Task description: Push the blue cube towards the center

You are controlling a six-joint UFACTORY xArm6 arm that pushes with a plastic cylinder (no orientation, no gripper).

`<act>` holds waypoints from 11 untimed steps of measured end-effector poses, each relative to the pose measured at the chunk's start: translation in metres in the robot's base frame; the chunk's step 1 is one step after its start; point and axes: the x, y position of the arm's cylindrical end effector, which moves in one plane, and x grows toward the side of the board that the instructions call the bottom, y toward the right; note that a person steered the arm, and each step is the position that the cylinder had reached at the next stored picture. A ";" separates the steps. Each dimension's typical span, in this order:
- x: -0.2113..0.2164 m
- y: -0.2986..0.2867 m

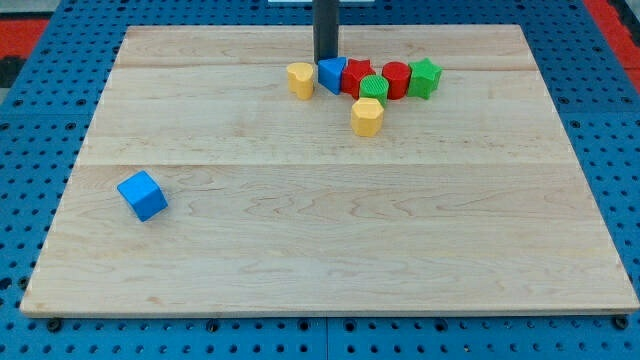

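The blue cube (142,195) sits alone near the board's (330,260) left edge, well apart from my tip (326,60), a bare rod with no jaws to open or close, parked at the top beside the clustered blocks, so nothing pushes it yet

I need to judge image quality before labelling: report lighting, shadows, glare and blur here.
Camera view: even, soft lighting; only faint shadows under the blue cube and the top cluster; no glare on the wooden board; blocks sharp; my tip reads clearly beside the blue block.
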 end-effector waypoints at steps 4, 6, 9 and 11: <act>-0.032 -0.151; 0.073 -0.308; 0.158 -0.166; 0.191 -0.288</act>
